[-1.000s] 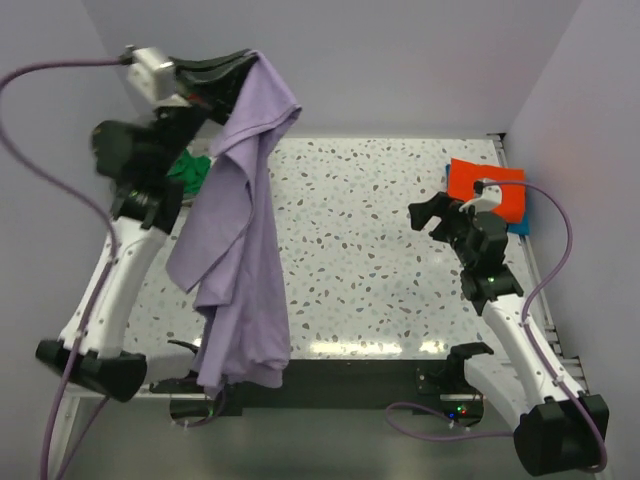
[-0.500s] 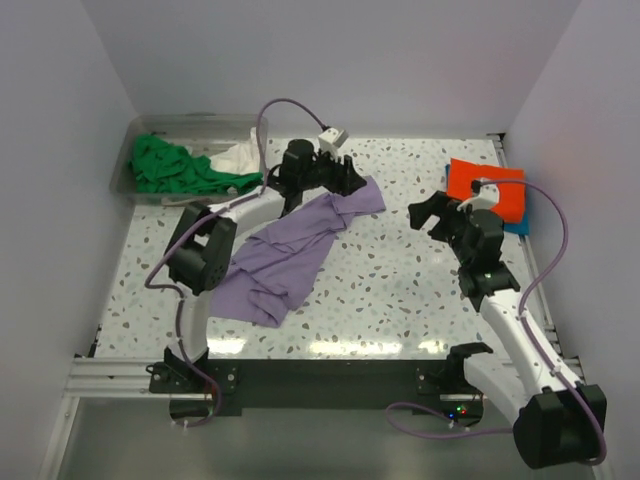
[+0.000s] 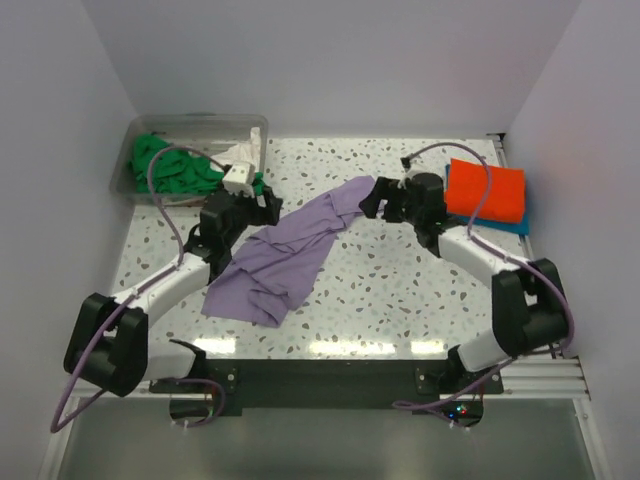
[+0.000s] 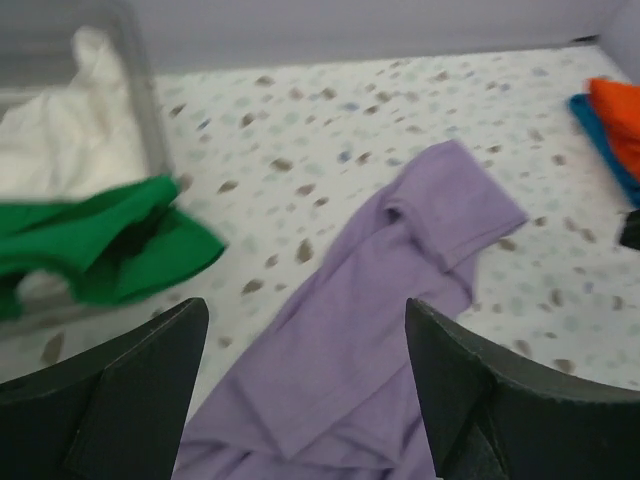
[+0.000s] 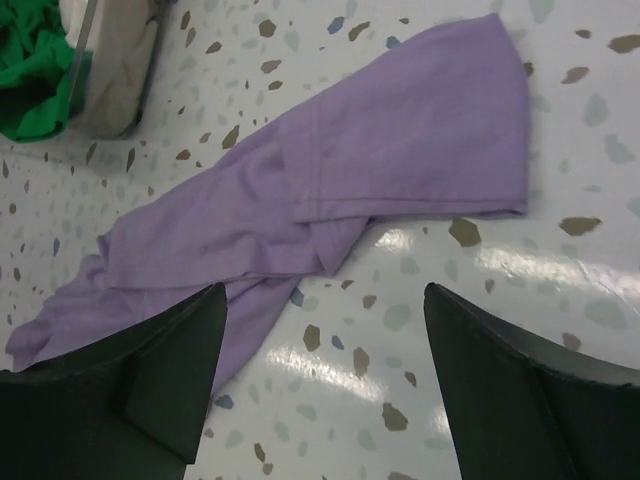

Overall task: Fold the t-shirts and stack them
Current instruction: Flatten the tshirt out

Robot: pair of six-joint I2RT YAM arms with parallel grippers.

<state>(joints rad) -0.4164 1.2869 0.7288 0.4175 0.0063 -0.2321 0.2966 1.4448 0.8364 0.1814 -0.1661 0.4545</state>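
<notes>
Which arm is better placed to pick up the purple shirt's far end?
Right, probably. The open right gripper sits beside that end of the lavender shirt; the open left gripper is nearer its middle.

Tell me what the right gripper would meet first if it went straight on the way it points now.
Most likely the lavender t-shirt: the open right gripper points at its nearer end, which lies on the table, and nothing shows between them. How far off it is, I cannot tell.
</notes>
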